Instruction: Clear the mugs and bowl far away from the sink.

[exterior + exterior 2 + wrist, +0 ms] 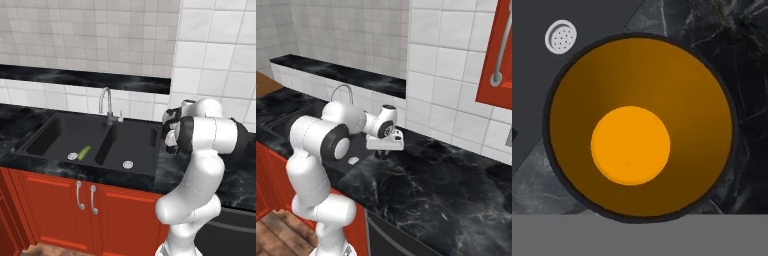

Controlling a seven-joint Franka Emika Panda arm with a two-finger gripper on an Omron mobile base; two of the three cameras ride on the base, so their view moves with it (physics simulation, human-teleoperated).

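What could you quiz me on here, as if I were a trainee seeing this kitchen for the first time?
1. True or false: a green vegetable lies in the left basin of the sink, as the left base view shows it.
2. In the hand view, what colour is the inside of the mug? A) white B) orange-yellow C) blue
3. How many round silver drains can you count in the sink in the left base view?

Key: 1 true; 2 B; 3 two, one in each basin.
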